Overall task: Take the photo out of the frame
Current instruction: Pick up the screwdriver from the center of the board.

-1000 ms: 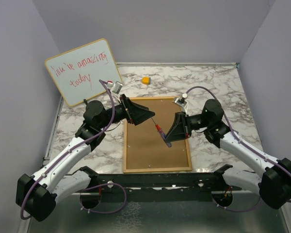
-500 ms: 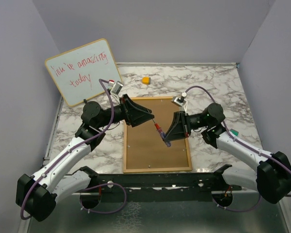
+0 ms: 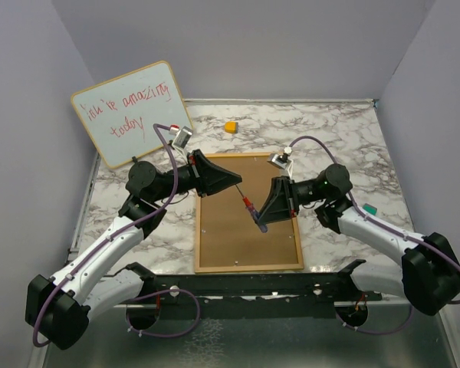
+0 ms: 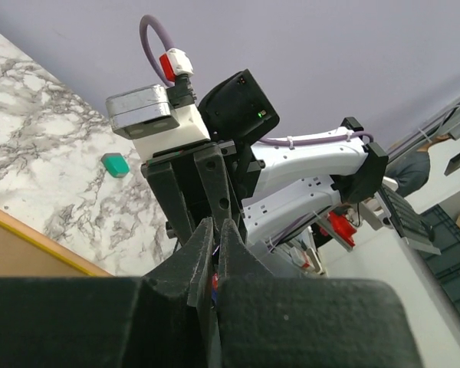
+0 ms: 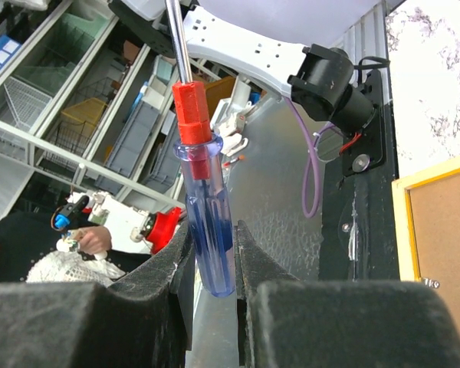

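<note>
The frame (image 3: 238, 245) lies face down on the marble table, cork back up, thin yellow border round it; its corner shows as frame (image 4: 15, 249) and frame (image 5: 445, 222). The photo is hidden under the back. Above the frame's upper half a screwdriver (image 3: 254, 212) with a clear blue handle and red collar hangs in the air. My right gripper (image 3: 264, 222) (image 5: 213, 230) is shut on the blue handle (image 5: 208, 230). My left gripper (image 3: 238, 184) (image 4: 216, 226) has its jaws nearly together on the metal shaft end.
A whiteboard (image 3: 130, 113) with red handwriting leans at the back left. A small orange block (image 3: 230, 127) sits behind the frame, and a green piece (image 3: 370, 209) (image 4: 115, 164) lies on the marble to the right. Grey walls enclose three sides.
The left gripper's jaws have gone from wide open to nearly together on the screwdriver's shaft. The right gripper kept its hold on the handle, and its arm shifted slightly.
</note>
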{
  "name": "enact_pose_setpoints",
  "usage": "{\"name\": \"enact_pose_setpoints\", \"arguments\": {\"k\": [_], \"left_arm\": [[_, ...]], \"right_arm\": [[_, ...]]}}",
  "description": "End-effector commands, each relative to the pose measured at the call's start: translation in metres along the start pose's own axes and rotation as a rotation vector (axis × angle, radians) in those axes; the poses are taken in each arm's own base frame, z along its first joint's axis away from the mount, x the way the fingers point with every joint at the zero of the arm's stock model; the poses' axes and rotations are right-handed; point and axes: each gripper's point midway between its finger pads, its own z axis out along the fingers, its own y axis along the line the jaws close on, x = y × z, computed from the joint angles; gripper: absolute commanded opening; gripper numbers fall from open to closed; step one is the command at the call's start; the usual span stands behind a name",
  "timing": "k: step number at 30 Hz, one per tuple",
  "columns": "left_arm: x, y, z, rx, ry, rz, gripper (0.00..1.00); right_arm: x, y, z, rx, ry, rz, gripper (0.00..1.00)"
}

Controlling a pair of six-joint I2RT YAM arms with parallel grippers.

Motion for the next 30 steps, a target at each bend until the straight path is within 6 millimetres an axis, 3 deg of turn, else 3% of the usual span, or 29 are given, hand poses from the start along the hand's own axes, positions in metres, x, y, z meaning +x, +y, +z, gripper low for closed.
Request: {"name": "enact_pose_setpoints", "arguments": {"k": [1,7,9,10,16,19,23,30], "left_arm": [[-0.003,-0.011,-0.002,0.039,-0.018,0.026,0.0],[-0.004,0.004,-0.003,-0.029,-0.053,0.002,0.0],[-0.003,0.012,-0.003,-0.056,-0.064,-0.014,0.0],[-0.004,0.014,-0.003,-0.067,-0.071,-0.021,0.0],[-0.002,0.033,-0.004,-0.14,-0.096,-0.062,0.0],[-0.006,0.044,-0.008,-0.208,-0.132,-0.074,0.0],[-0.008,0.079,-0.019,-0.421,-0.156,-0.094,0.0],[-0.012,0.063,-0.019,-0.306,-0.259,-0.197,0.0]], "right_arm": [[0.002,-0.013,0.001,0.024,-0.017,0.062,0.05],[-0.01,-0.025,0.002,0.123,-0.062,0.029,0.34],[-0.013,-0.027,0.001,0.163,-0.077,0.016,0.59],[-0.015,-0.028,0.0,0.184,-0.081,0.011,0.65],[-0.021,-0.036,0.001,0.321,-0.126,-0.009,0.76],[-0.034,-0.048,-0.007,0.459,-0.229,-0.077,0.81],[-0.046,-0.066,-0.024,0.689,-0.367,-0.204,0.87],[-0.037,-0.063,-0.015,0.614,-0.417,-0.25,0.87]]}}
